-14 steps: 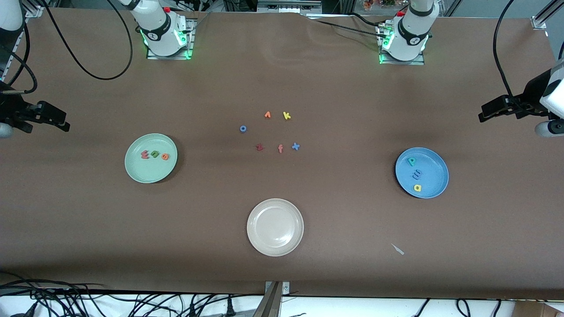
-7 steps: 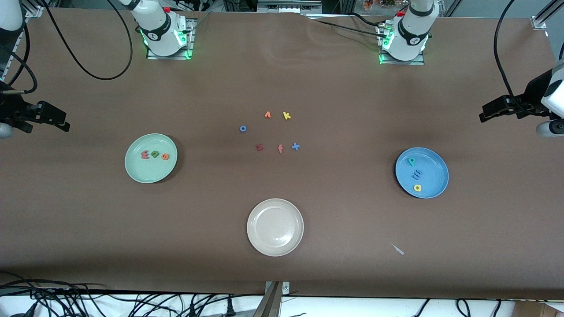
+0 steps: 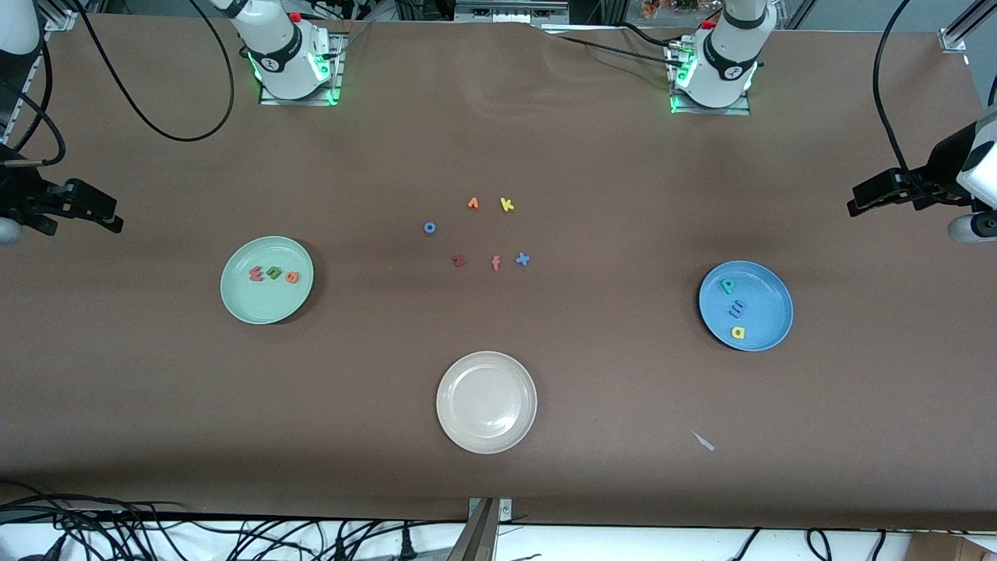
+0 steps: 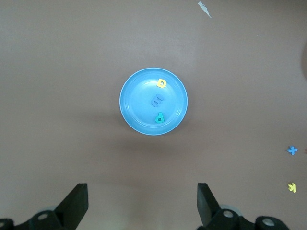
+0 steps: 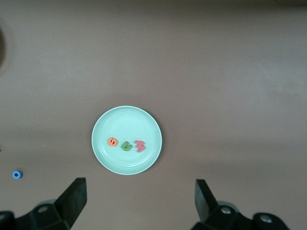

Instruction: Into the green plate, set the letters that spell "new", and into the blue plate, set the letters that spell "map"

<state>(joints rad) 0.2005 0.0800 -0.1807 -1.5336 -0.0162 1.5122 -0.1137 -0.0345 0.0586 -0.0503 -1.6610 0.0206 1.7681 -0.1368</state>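
Note:
The green plate [image 3: 249, 300] lies toward the right arm's end of the table and holds the pinkish-red w [image 3: 255, 273], green n [image 3: 274, 272] and orange e [image 3: 292, 276]. Toward the left arm's end, the blue plate [image 3: 767, 292] holds the teal p [image 3: 729, 285], blue m [image 3: 737, 309] and yellow a [image 3: 738, 333]. My right gripper [image 5: 140, 201] hangs open and empty, high over the table beside the green plate [image 5: 127, 120]. My left gripper [image 4: 142, 206] is likewise open and empty, high beside the blue plate [image 4: 139, 91].
A cream-white plate [image 3: 448, 389] sits empty near the front edge. Loose letters lie mid-table: a blue o [image 3: 429, 227], an orange letter [image 3: 473, 203], yellow k [image 3: 507, 205], dark red z [image 3: 459, 261], pink f [image 3: 496, 263], blue x [image 3: 523, 259]. A small pale scrap [image 3: 704, 441] lies near the blue plate.

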